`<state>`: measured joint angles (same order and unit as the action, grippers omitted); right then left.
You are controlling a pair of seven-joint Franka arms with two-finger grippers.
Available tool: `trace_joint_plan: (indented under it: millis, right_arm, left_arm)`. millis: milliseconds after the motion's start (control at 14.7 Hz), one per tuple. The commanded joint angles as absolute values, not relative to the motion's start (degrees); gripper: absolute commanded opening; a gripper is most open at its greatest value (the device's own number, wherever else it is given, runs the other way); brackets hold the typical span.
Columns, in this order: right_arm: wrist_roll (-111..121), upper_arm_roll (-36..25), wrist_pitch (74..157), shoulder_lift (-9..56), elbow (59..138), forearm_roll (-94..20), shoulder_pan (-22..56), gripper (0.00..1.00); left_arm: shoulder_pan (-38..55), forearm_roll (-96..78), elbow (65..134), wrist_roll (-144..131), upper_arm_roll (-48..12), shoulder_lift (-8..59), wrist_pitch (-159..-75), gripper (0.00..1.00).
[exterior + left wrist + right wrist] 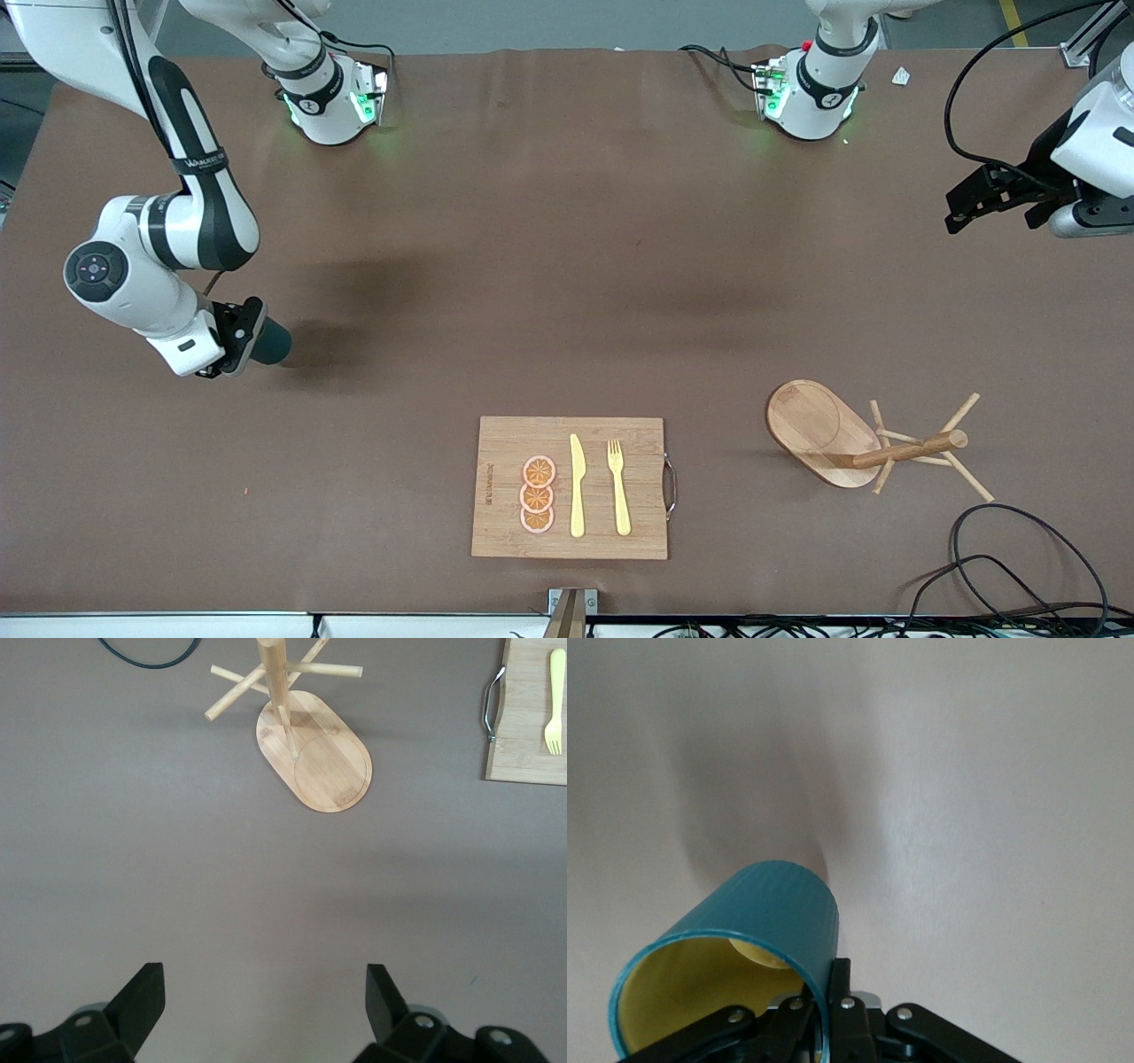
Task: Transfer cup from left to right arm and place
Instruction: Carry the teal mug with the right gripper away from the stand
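The cup point(272, 342) is dark teal with a yellowish inside. It hangs tilted in my right gripper point(241, 337) over the bare table at the right arm's end. In the right wrist view the cup point(753, 939) fills the lower part, and my right gripper point(828, 992) is shut on its rim wall, one finger inside and one outside. The handle is hidden. My left gripper point(988, 206) is open and empty over the left arm's end of the table. Its fingers point(142, 997) stand wide apart over bare table.
A wooden mug tree point(873, 439) on an oval base stands near the front at the left arm's end, also in the left wrist view point(306, 735). A wooden cutting board point(570, 487) holds orange slices, a yellow knife and a fork. Black cables point(1010, 567) lie at the front corner.
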<state>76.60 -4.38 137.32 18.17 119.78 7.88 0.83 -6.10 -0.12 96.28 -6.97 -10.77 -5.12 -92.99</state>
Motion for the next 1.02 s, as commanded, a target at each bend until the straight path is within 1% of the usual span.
trace_joint_plan:
  millis: [0,545,682,750,818,886,955]
  right_arm:
    - [77.61,-3.25,138.25,19.33,119.62,10.98,-1.23,0.00]
    - [79.28,-3.25,141.24,20.92,120.06,11.25,-2.29,0.01]
    - [79.28,-3.25,141.24,21.01,119.97,11.25,-2.55,0.03]
    - [79.02,-3.16,141.07,21.01,119.97,11.16,-2.72,0.08]
    - [78.58,-3.16,141.06,21.09,119.88,11.16,-2.81,0.20]
    - [78.49,-3.16,140.89,21.09,119.80,11.08,-2.90,0.76]
    - [77.88,-3.16,140.37,21.01,119.62,10.99,-2.81,1.00]
  left_arm:
    - [-6.50,0.26,97.12,-7.21,-10.90,-6.42,-93.52,1.00]
    - [-6.59,0.26,97.03,-7.12,-10.81,-6.42,-93.87,1.00]
    - [-6.68,0.26,97.03,-7.03,-10.81,-6.50,-93.87,1.00]
    - [-6.94,0.26,97.03,-6.86,-10.81,-6.50,-93.87,1.00]
    - [-7.73,0.18,97.03,-6.51,-10.81,-6.50,-93.78,1.00]
    - [-7.91,0.09,97.03,-6.16,-10.81,-6.50,-93.78,1.00]
    - [-7.91,0.00,97.03,-6.15,-10.81,-6.50,-93.87,1.00]
